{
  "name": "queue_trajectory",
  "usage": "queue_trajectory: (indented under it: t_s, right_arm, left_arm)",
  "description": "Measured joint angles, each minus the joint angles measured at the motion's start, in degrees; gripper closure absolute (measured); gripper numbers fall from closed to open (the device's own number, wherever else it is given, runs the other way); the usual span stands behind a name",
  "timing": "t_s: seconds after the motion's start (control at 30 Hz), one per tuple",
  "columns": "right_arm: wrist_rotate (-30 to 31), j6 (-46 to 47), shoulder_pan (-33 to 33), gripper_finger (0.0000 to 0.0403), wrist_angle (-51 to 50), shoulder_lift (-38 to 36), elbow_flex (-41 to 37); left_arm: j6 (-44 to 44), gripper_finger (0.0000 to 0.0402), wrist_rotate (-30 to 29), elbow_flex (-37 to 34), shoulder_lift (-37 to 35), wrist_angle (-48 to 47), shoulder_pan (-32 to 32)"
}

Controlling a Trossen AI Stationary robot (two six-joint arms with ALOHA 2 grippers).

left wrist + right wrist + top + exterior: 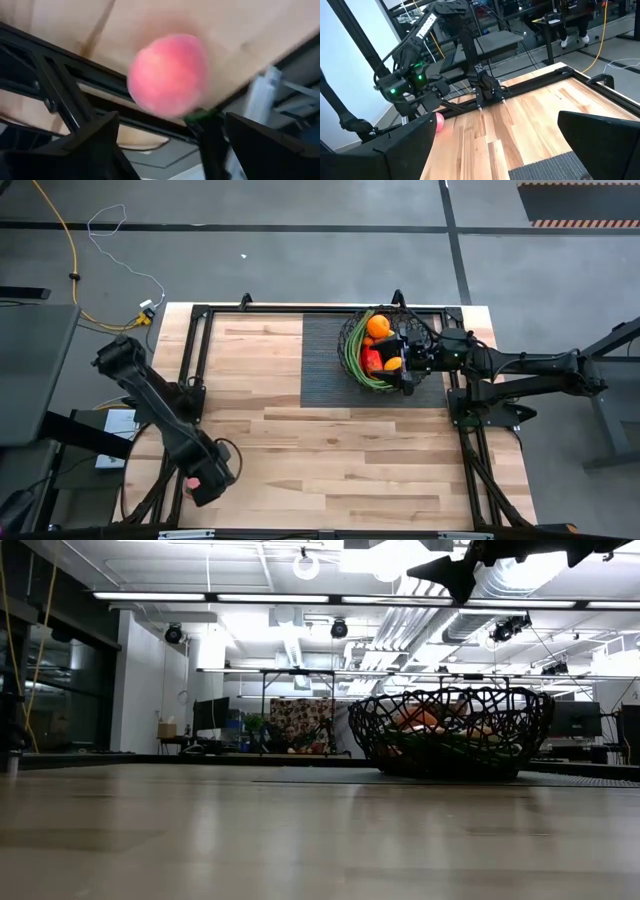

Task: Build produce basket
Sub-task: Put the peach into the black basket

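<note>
The black wire basket point(350, 340) point(450, 730) stands on the dark ribbed mat at the table's far right. It holds oranges point(378, 326), a red piece point(371, 360) and green stalks point(355, 368). My right gripper point(405, 365) point(495, 145) hovers open above the basket's right side and holds nothing. My left gripper point(203, 480) point(171, 116) is at the table's near left, open. A pink peach point(167, 75) point(190, 481) point(439, 121) shows just beyond its spread fingertips, clear of both fingers. The peach lies on the table.
The ribbed mat point(325, 370) covers the far right of the wooden table point(330, 450). Black frame rails point(195, 360) run along the table's left, right and far edges. The wood between the two arms is bare. Cables point(110, 270) lie on the floor beyond the far left corner.
</note>
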Motion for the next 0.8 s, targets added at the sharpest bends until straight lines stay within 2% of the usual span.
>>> queue_trajectory:
  t_s: [0.2, 0.37, 0.8]
  right_arm:
    - [0.5, 0.2, 0.0, 0.0004, -0.2, 0.0, 0.0]
    - [0.7, 0.2, 0.0, 0.0004, -0.4, 0.0, 0.0]
    - [0.9, 0.2, 0.0, 0.0004, -1.5, 0.0, 0.0]
  left_arm:
    - [-0.1, 0.0053, -1.3, -1.6, 2.5, 0.4, 0.2]
    - [-1.8, 0.0053, 1.4, -1.7, 3.6, 1.0, -0.3]
    - [-1.1, 0.0053, 2.2, -1.7, 10.9, 8.5, -1.8]
